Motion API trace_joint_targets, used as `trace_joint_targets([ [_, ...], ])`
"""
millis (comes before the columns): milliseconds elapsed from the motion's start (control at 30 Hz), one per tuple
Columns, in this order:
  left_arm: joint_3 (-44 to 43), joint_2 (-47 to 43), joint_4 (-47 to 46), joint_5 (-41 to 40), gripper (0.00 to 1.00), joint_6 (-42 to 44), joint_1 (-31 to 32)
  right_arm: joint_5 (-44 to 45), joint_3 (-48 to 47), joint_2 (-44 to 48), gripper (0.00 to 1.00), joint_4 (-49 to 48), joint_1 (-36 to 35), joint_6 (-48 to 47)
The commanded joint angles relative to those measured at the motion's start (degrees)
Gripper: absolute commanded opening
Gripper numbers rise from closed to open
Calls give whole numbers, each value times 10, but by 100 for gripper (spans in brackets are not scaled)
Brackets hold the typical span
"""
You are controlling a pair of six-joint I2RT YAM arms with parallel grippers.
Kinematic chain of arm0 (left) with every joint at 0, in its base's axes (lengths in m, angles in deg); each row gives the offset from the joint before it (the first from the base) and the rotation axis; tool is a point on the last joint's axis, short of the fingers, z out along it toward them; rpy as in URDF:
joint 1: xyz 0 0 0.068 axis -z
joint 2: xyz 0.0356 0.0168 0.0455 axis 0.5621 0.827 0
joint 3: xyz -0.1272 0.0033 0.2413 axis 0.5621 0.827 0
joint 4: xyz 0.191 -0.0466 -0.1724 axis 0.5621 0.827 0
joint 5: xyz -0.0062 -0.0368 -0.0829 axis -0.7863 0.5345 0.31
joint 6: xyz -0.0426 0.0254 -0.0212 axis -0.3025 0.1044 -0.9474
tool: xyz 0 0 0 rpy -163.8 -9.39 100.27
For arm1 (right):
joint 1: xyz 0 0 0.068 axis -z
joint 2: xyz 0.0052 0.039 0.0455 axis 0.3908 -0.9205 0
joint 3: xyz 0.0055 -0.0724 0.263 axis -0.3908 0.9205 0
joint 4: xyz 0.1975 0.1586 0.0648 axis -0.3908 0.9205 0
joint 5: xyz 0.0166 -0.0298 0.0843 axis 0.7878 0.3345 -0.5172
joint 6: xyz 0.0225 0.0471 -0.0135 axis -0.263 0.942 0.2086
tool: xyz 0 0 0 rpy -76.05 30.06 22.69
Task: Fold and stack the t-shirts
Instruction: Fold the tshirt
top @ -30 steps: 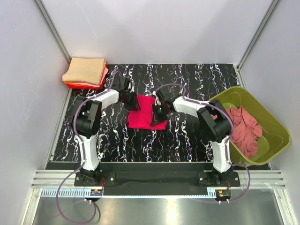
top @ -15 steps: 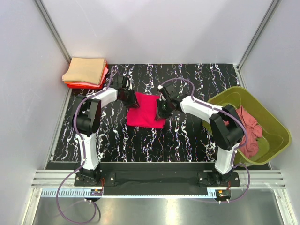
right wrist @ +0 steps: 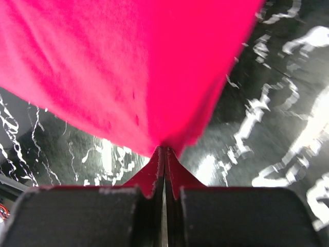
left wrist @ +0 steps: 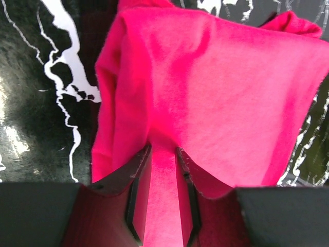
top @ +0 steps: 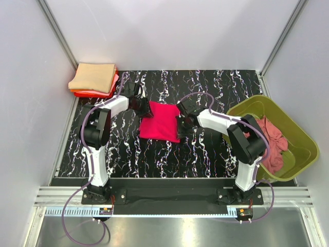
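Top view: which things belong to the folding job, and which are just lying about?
Job: crimson shirt, pinched in the right arm's jaws; folded stack; dusty rose shirt in the tub.
Lying about: olive-green tub; marbled table.

Shirt point(top: 160, 122) between left hand point(top: 143, 107), right hand point(top: 180, 122)

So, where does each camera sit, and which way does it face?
Top external: above and behind the robot, looking down at the table; left arm and right arm show.
Left wrist: on the left arm, looking along the left hand, which is part open over the crimson t-shirt.
Right wrist: on the right arm, looking along the right hand, shut on that shirt.
Shared: all three show the crimson t-shirt.
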Motion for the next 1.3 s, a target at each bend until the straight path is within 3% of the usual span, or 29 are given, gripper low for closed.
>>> trace_joint_targets([
  [0,-36,-25,0,27,32,8,-3,42,-21,65,0,31,0,-9],
  [300,-32,-118,59,-5,46,66,-15,52,-14,20,2,12,0,-46],
  [467,-17,-103,56,84,52,113,-43,63,-4,-29,2,-5,2,-68],
  [600,-20,-90,53,87,55,149,-56,81,7,-5,3,-2,5,-74],
  [667,-33,-70,51,108,52,170,-65,70,14,28,3,-1,5,-77],
  [767,-62,-37,48,148,32,192,-71,69,21,76,4,1,5,-80],
  [967,-118,30,45,234,26,188,-67,50,-29,58,4,-1,5,-90],
  [1267,-199,107,30,166,25,163,-75,51,-28,-26,2,-21,5,-102],
])
